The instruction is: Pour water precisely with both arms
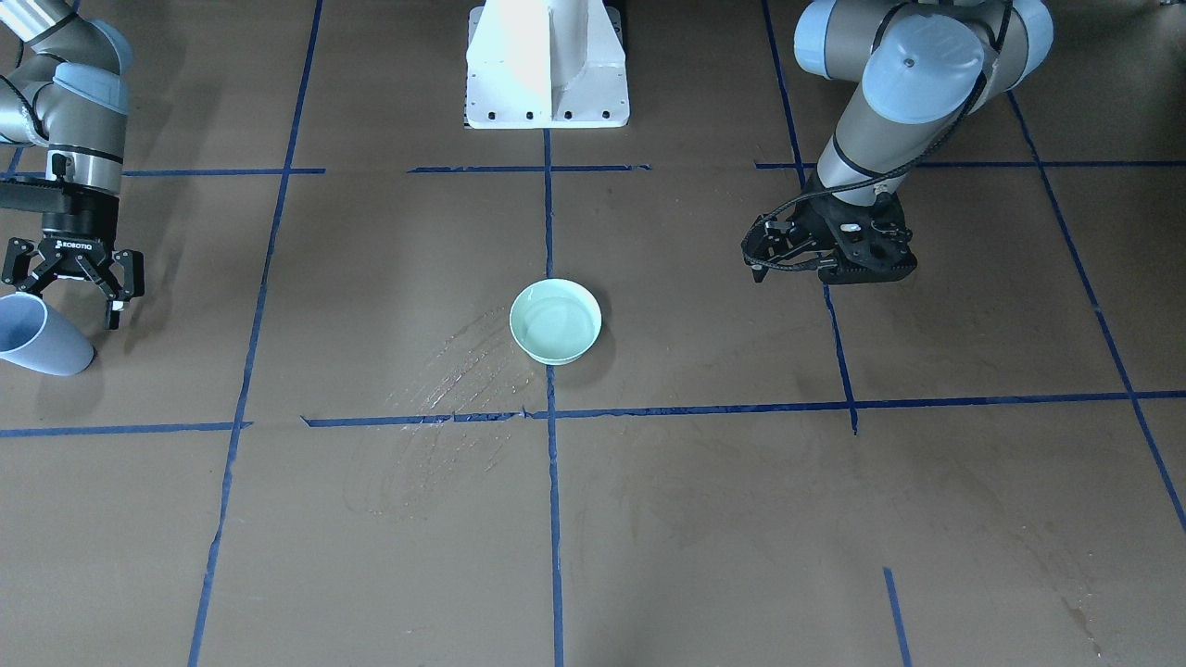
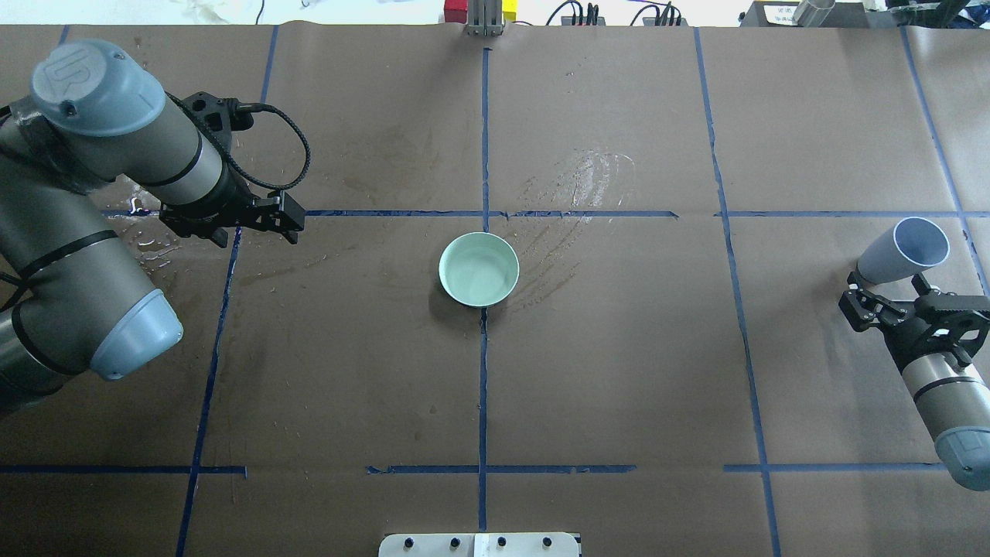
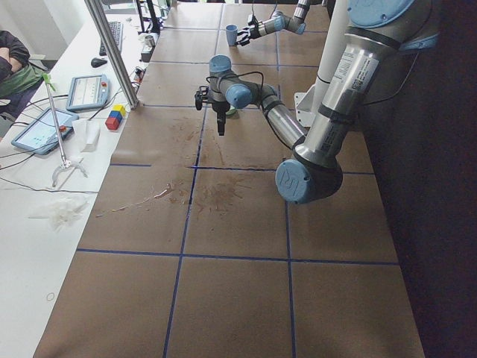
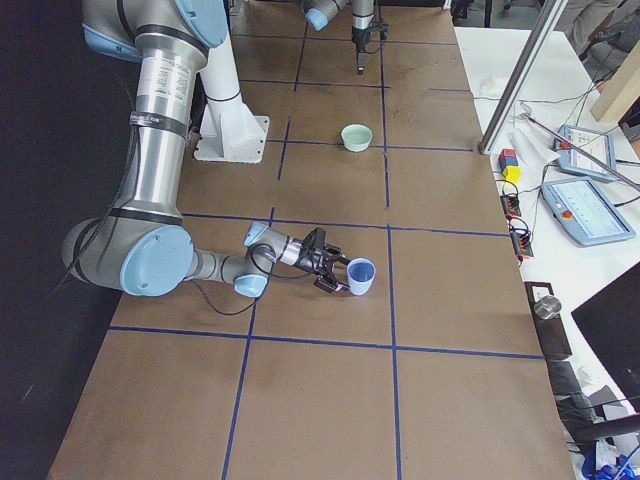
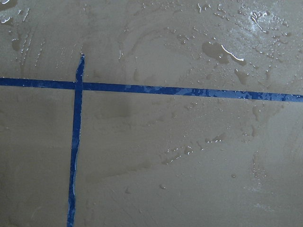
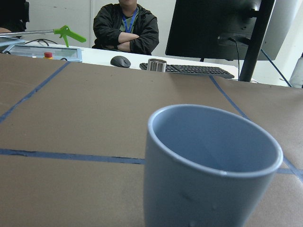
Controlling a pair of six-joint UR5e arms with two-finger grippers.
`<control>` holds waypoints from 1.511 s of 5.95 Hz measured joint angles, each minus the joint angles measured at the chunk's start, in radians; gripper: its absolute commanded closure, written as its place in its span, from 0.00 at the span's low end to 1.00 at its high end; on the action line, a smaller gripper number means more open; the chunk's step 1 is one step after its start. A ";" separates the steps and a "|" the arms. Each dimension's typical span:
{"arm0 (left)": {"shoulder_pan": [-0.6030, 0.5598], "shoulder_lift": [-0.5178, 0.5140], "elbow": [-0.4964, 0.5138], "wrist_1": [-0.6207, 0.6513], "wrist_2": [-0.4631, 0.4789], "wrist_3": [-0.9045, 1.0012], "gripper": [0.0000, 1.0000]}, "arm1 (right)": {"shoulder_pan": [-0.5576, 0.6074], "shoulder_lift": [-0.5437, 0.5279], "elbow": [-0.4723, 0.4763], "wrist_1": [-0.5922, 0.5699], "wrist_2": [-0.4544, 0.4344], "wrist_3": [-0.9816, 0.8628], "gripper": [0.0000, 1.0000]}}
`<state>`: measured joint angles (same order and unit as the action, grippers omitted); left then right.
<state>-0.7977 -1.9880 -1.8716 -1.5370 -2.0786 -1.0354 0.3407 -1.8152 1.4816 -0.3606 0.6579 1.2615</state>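
At the table's centre, the bowl [image 2: 442,271] is empty. The right gripper [image 1: 67,296] is gaping wide beside the blue cup [image 1: 42,338]; the left gripper [image 1: 788,259] is wide open too. Closing off-centre could be tipping the cup.

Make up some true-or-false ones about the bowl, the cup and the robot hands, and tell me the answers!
1. The pale green round bowl is empty. True.
2. The light blue plastic cup sits inside the bowl. False: it stands far off, by the right gripper.
3. The left gripper holds a cup. False: it holds nothing.
4. The brown table has a wet patch near the bowl. True.
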 measured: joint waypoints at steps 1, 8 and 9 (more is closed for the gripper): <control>0.000 0.000 0.000 0.000 0.000 0.000 0.00 | 0.005 0.008 -0.008 0.000 -0.010 -0.008 0.02; 0.001 0.000 -0.001 0.000 0.000 -0.002 0.00 | 0.085 0.052 -0.042 -0.006 -0.049 -0.016 0.01; 0.001 0.001 0.000 0.000 0.000 -0.001 0.00 | 0.089 0.072 -0.044 -0.009 -0.051 -0.016 0.01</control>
<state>-0.7963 -1.9874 -1.8712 -1.5370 -2.0786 -1.0365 0.4298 -1.7429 1.4380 -0.3698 0.6065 1.2456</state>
